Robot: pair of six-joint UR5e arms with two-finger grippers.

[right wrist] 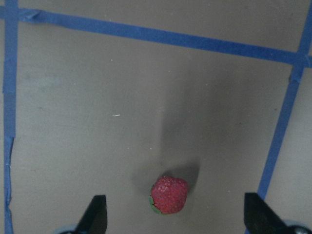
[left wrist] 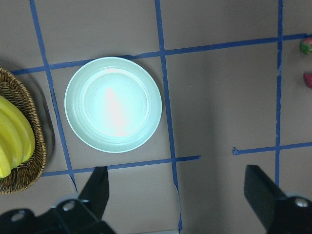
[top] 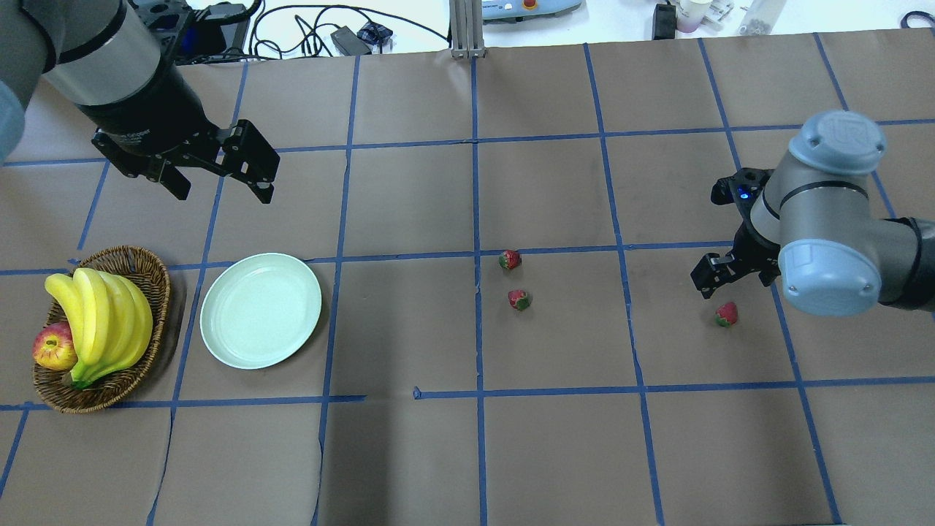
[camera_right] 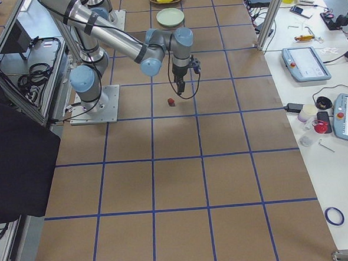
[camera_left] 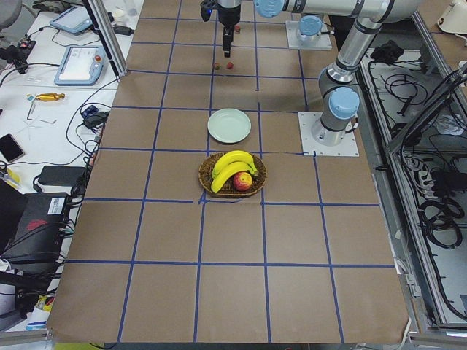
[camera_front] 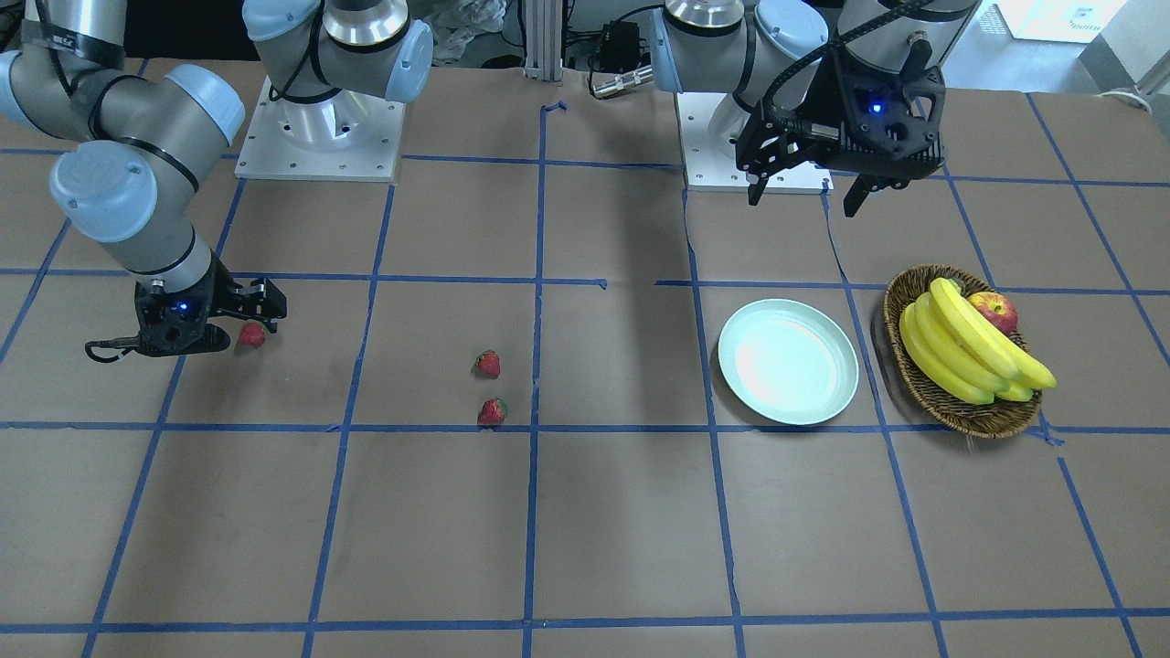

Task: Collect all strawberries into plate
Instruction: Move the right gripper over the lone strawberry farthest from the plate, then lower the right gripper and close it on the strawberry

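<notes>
Red strawberry (right wrist: 168, 195) on brown paper (right wrist: 97, 97), centred beneath the right pincer (right wrist: 175, 197), jaws spread wide and empty

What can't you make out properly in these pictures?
- Apple: in the overhead view the bananas cover part of it, and whatever lies beneath them in the basket is hidden.
- Two middle strawberries: in the left wrist view the right edge cuts them off.
- The same two in the exterior left view: only red specks, too small to show their caps.
</notes>
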